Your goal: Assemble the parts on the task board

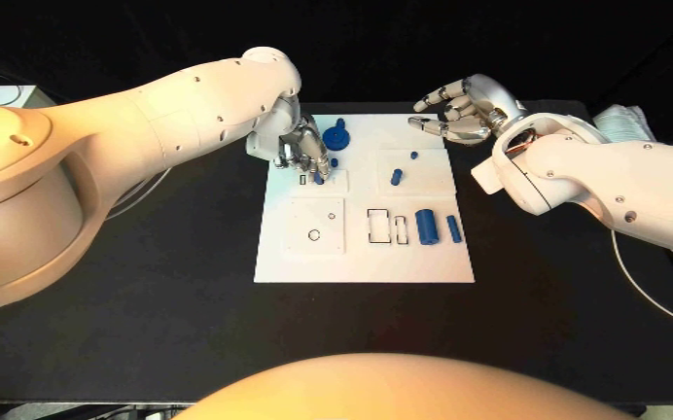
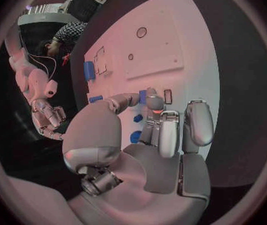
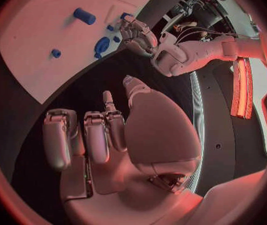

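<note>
Matte black table [image 1: 168,323], flat white task board [image 1: 358,255], cylindrical blue parts [image 1: 428,227]

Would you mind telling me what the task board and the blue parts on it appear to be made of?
The task board looks like rigid white plastic or painted sheet, matte: flat, even, with no glare and crisp black outlines. The blue parts look like moulded or printed plastic, slightly satin, uniform in colour. Neither can be settled from looks alone.
</note>
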You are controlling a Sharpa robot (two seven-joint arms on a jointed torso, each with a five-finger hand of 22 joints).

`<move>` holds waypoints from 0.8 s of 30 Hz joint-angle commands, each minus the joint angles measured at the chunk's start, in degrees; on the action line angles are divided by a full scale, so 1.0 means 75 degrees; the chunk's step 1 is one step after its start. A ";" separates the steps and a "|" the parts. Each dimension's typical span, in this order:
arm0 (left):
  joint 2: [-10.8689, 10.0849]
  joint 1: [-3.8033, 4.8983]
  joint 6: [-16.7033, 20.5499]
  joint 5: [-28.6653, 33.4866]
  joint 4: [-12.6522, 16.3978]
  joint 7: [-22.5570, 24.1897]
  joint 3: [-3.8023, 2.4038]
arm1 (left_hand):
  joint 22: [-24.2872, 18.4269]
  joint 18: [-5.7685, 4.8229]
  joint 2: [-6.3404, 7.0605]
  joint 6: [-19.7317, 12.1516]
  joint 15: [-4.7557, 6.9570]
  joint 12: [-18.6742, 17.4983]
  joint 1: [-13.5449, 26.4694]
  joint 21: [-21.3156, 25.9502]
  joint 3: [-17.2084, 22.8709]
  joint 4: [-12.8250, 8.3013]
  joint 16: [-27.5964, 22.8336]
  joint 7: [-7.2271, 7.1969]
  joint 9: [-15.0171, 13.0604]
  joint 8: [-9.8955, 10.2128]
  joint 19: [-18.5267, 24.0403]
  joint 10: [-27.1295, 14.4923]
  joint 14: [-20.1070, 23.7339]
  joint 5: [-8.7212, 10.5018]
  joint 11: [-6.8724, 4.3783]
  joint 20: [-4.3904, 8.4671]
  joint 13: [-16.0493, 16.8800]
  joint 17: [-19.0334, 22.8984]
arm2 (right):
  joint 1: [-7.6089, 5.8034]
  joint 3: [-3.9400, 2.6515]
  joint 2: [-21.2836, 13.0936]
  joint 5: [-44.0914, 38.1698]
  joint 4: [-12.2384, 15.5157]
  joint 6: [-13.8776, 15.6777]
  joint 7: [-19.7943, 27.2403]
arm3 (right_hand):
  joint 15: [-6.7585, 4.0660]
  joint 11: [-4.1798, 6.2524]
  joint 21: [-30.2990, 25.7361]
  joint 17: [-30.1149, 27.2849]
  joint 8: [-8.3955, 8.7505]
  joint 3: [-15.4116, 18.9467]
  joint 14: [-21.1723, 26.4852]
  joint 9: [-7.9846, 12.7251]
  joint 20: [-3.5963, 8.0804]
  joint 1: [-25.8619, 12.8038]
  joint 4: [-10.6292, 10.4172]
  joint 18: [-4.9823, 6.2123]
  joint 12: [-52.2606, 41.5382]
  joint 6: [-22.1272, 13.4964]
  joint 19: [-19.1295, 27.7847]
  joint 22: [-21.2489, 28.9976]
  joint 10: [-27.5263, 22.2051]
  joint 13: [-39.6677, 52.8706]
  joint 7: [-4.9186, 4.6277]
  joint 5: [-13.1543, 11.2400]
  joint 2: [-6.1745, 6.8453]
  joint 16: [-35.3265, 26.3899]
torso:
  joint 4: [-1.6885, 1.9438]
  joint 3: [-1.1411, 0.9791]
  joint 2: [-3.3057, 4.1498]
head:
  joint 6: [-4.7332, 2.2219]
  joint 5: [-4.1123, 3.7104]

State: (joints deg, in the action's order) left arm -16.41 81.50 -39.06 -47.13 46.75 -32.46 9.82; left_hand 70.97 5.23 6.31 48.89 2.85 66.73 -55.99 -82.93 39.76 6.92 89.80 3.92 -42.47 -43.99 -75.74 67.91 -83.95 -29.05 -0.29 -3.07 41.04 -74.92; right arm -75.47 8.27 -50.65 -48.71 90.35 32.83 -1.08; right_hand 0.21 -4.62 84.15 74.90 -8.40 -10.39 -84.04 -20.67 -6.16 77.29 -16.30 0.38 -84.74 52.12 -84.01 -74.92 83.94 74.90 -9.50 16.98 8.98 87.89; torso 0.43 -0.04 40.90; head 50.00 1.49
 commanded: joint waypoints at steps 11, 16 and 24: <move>0.0135 -0.0019 0.0225 -0.0048 -0.0026 0.0035 0.0003 | -0.0015 -0.0084 -0.0142 0.0049 0.0063 -0.0031 0.0039 0.0050 0.2046 -0.2079 0.0027 0.0033 0.0007 0.0031 0.0040 0.0027 -0.0807 0.0006 0.0014 -0.0006 -0.0115 -0.2011 | -0.0005 -0.0003 0.0011 -0.0017 0.0014 -0.0041 0.0065 | -0.0018 0.0025 -0.0019 0.1245 -0.0049 -0.0029 -0.0610 0.0011 0.0026 -0.0047 -0.0004 0.0144 0.0013 0.0025 -0.0446 -0.1505 0.0176 0.1426 0.0033 0.0039 0.0011 -0.0041 | 0.0007 0.0002 -0.0006 | -0.0001 -0.0020; 0.0122 -0.0020 0.0269 -0.0085 -0.0033 0.0029 0.0004 | -0.0025 -0.0085 -0.0214 0.0034 0.0045 -0.0035 0.0124 0.0066 0.1967 -0.1998 0.0027 0.0048 -0.0003 0.0058 0.0045 0.0048 -0.0807 0.0079 0.0030 -0.0017 -0.0118 -0.2011 | -0.0005 -0.0003 0.0011 -0.0020 0.0011 -0.0051 0.0061 | -0.0020 0.0027 -0.0027 0.1238 -0.0053 -0.0042 -0.0609 0.0014 0.0028 -0.0053 -0.0004 0.0146 0.0009 0.0025 -0.0444 -0.1501 0.0180 0.1428 0.0035 0.0047 0.0026 -0.0046 | 0.0011 0.0001 -0.0007 | -0.0001 -0.0023; 0.0117 -0.0020 0.0221 -0.0180 -0.0015 0.0015 0.0004 | -0.0086 -0.0079 -0.0370 0.0014 0.0028 -0.0004 0.0321 0.0142 0.1565 -0.1675 0.0027 0.0029 -0.0057 0.0087 0.0075 0.0124 -0.0807 0.0159 0.0028 -0.0044 -0.0064 -0.2011 | -0.0005 -0.0003 0.0015 -0.0022 0.0005 -0.0063 0.0060 | -0.0020 0.0027 -0.0027 0.1238 -0.0053 -0.0042 -0.0609 0.0014 0.0028 -0.0053 -0.0004 0.0146 0.0009 0.0025 -0.0444 -0.1501 0.0180 0.1428 0.0035 0.0047 0.0026 -0.0046 | 0.0016 0.0008 -0.0011 | -0.0001 -0.0027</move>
State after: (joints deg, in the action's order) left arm -15.67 81.38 -38.08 -47.60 46.56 -32.71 9.86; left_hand 70.37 5.23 3.91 49.00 2.85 66.73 -53.66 -82.20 39.53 6.69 89.80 4.04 -42.84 -43.55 -75.53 68.52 -83.95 -28.07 -0.09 -3.29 40.48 -74.92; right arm -75.50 8.27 -50.58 -48.71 90.35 32.78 -1.10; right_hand 0.21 -4.62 84.15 74.95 -8.40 -10.39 -84.04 -20.61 -6.16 77.29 -16.30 0.38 -84.74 52.12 -84.01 -74.91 83.94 74.90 -9.50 16.98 8.97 87.89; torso 0.53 -0.01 40.84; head 50.00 1.27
